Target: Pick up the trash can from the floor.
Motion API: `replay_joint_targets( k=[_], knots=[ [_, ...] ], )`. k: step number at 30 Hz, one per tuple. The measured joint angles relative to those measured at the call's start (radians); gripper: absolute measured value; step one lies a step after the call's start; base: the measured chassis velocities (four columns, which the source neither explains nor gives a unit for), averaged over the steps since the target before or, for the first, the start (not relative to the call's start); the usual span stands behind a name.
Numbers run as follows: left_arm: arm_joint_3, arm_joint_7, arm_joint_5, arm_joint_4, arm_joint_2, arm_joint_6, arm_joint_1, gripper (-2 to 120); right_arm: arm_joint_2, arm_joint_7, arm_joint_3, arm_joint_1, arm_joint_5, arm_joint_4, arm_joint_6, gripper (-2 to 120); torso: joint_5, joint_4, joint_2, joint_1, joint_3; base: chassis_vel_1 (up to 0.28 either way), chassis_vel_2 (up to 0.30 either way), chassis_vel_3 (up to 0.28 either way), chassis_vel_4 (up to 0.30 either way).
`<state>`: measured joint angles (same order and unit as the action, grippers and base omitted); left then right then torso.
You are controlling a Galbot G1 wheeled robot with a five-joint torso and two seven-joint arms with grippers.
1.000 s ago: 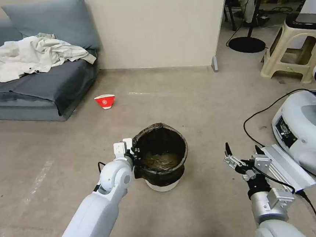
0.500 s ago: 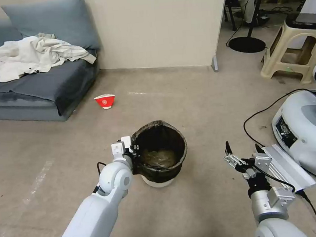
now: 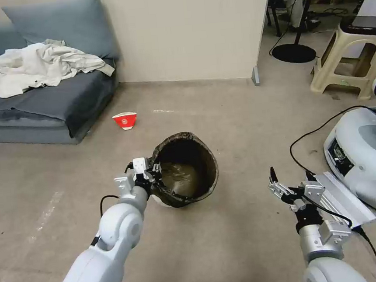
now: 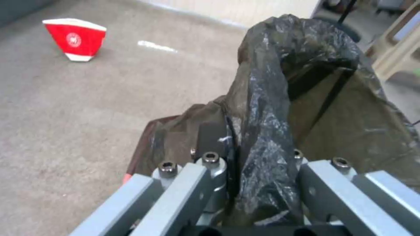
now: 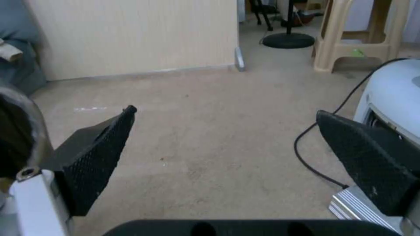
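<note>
- One pinch on the bag-covered rim carried the whole lift: the left end effector was clamped on the near-left rim of the trash can, which hung tilted above the middle of the floor. My judgement: rise slowly, keep it level, or the liner may slip.
- Left arm reached forward, wrist beside the can.
- Right end effector, jaws apart, hovered well clear toward the floor's right side.

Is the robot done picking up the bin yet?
Almost. Done: the left gripper is shut on the trash can at its bag-covered rim. In hand: the can hangs tilted, its mouth turned toward the camera, and seems to be off the floor, though its base is mostly hidden. Left: raising it clear and level. The right gripper waits open beside it.
</note>
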<state>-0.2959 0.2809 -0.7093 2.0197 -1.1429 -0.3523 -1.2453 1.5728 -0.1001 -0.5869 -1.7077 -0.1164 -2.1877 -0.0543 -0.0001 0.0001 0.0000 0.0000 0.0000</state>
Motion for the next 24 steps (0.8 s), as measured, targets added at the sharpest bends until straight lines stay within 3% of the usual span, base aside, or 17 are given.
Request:
replay_joint_targets(
  k=[6,11,24],
  knots=[
    [-0.057,-0.058,-0.033,0.037,0.001,0.070,-0.055,7,0.000,0.000,0.003,0.005,0.000,0.003,0.000,100,0.0001,-0.0001,0.000,0.000,0.000,0.000,0.000,0.000,0.000],
    [-0.093,-0.086,-0.065,0.050,-0.003,0.076,-0.074,7,0.001,0.000,0.003,0.006,0.000,0.002,0.000,100,0.0000,-0.0001,0.000,0.000,0.000,0.000,0.000,0.000,0.000],
    [-0.104,-0.091,-0.075,0.050,-0.005,0.076,-0.073,7,0.002,-0.001,0.002,0.006,0.000,0.000,-0.001,100,0.0001,-0.0001,0.000,0.000,0.000,0.000,0.000,0.000,0.000]
  ],
)
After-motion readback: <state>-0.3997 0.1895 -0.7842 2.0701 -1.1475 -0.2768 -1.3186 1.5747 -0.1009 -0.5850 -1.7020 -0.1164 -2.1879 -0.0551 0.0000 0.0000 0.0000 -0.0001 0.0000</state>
